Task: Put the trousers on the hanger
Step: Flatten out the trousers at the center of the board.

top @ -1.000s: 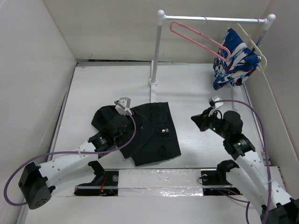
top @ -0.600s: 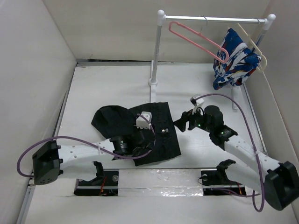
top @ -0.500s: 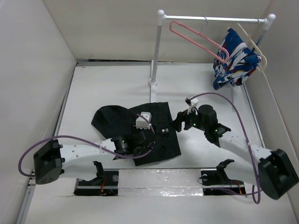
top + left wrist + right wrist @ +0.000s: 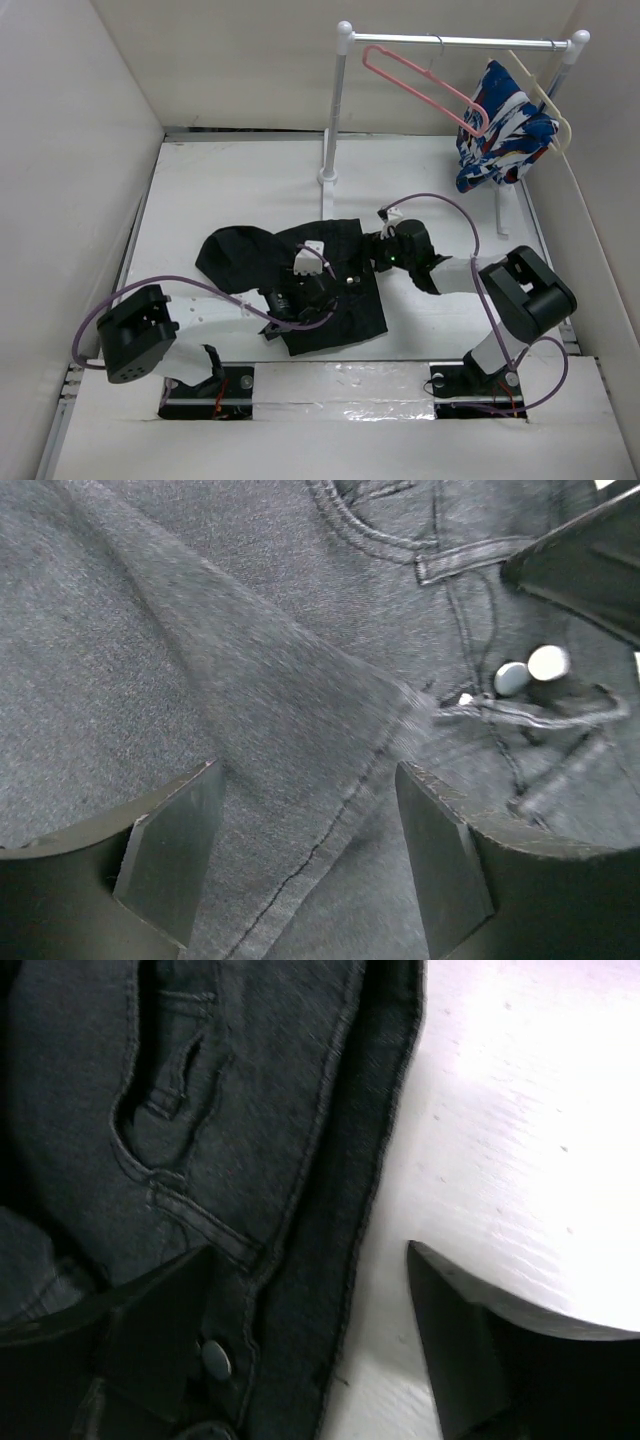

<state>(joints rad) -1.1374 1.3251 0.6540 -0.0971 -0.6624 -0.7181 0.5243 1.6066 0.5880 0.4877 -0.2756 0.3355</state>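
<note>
The black trousers [image 4: 362, 312] lie crumpled on the white table in the top view. My left gripper [image 4: 322, 296] hovers low over their middle. It is open, and a folded seam of trousers [image 4: 250, 660] runs between its fingers [image 4: 170, 850]. My right gripper [image 4: 372, 258] is at the trousers' right waist edge, open. It straddles the edge of the trousers [image 4: 300, 1160], with one finger over cloth and the other finger [image 4: 470, 1350] over bare table. A metal button [image 4: 215, 1357] shows near it. The pink hanger [image 4: 415, 82] hangs empty on the rail.
A white rack stands at the back with its post [image 4: 330, 130] just behind the trousers. On its right end a cream hanger [image 4: 545, 95] carries a blue, white and red garment [image 4: 505, 125]. White walls close in on the left, back and right.
Both arms came down over the trousers. The left stayed over the middle, and the right went leftward from the open table to the waist edge.
</note>
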